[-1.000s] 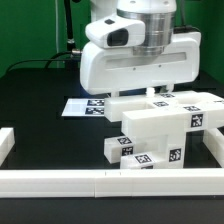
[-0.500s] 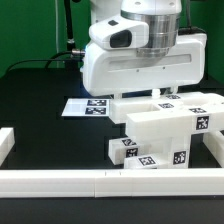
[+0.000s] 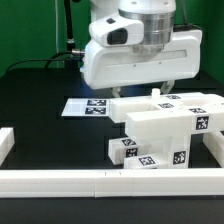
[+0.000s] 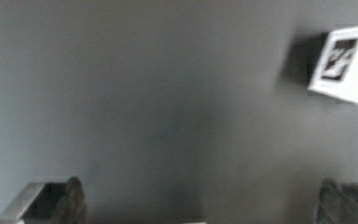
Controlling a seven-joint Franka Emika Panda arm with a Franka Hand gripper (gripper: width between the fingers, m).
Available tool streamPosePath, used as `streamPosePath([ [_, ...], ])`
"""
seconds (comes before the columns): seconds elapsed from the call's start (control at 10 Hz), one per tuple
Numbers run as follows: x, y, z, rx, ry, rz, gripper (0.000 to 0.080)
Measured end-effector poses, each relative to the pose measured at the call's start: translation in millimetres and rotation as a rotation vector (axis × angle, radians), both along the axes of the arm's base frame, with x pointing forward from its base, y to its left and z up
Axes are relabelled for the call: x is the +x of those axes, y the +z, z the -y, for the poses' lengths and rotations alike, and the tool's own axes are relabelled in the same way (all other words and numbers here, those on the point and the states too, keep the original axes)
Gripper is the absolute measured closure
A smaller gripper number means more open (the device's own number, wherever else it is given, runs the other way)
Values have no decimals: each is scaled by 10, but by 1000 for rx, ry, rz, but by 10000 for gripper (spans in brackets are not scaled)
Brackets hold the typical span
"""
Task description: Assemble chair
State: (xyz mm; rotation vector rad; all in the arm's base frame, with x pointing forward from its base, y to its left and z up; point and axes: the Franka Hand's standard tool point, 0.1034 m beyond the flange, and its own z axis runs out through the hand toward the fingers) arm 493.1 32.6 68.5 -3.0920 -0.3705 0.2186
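The chair parts [image 3: 165,125] are white blocky pieces with black-and-white tags, stacked together at the exterior view's right, near the front rail. My gripper [image 3: 152,92] hangs from the big white hand just above and behind the top of that stack. In the wrist view the gripper [image 4: 208,200] is open and empty. Its two dark fingers [image 4: 55,198] stand far apart over bare black table. A white tagged corner [image 4: 345,65] shows at the frame's edge; I cannot tell which piece it is.
The marker board [image 3: 88,106] lies flat on the black table, to the exterior view's left of the chair parts. A long low white border rail [image 3: 100,182] runs along the front, with side pieces at the left [image 3: 8,145] and right [image 3: 214,150].
The hand has shifted slightly over the chair parts. The parts have shifted slightly to the exterior view's right.
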Motion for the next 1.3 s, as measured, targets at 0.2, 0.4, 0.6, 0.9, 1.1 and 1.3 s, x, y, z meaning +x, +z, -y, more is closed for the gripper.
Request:
streamPosePath([
  [0.2,-72,38,-263,-12,-90,-1,150],
  [0.4,-88,33,-471,-16,-87,-1,150],
  [0.6,-85,33,-452,-16,-91,-1,150],
  [0.9,-97,34,-338,-20,-164,1,150],
  [1.1,-223,15,-763,-41,-208,-3,150],
  [1.3,-243,-14,-984,-50,-228,-3,150],
])
